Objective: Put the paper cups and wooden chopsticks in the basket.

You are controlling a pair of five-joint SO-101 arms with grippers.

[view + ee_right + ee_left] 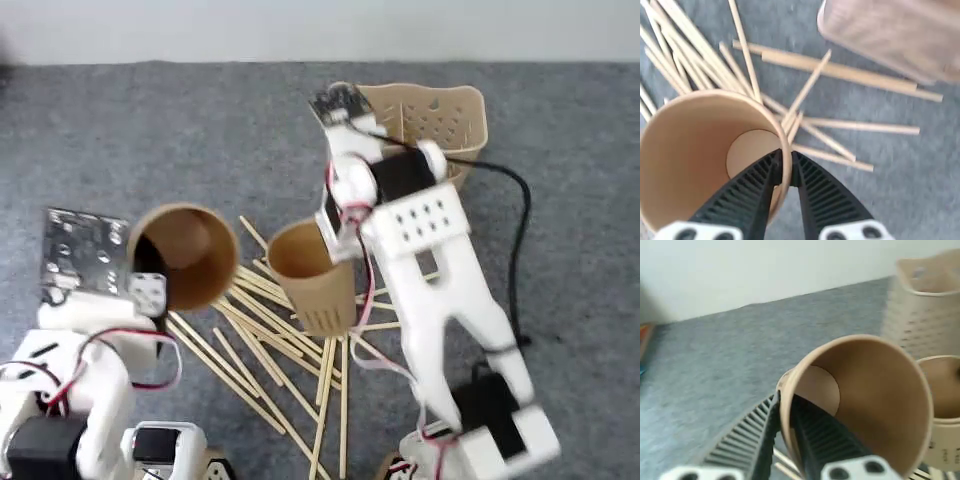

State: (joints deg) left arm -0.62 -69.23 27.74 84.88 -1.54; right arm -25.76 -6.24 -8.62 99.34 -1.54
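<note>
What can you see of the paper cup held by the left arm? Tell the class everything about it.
The paper cup is plain brown paper, round, with a thin rim and a paler flat bottom showing inside. It is empty and tilted, with its mouth turned up toward the overhead camera. The left gripper is shut on its wall, one finger inside and one outside. The cup is beside the other cup, at the edge of the scattered chopsticks.

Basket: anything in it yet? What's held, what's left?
Done: nothing visible inside the basket. In hand: the left gripper is clamped on the rim of one paper cup, the right gripper on the other cup; both are short of the basket. Left: both cups, plus all the chopsticks scattered on the table.
</note>
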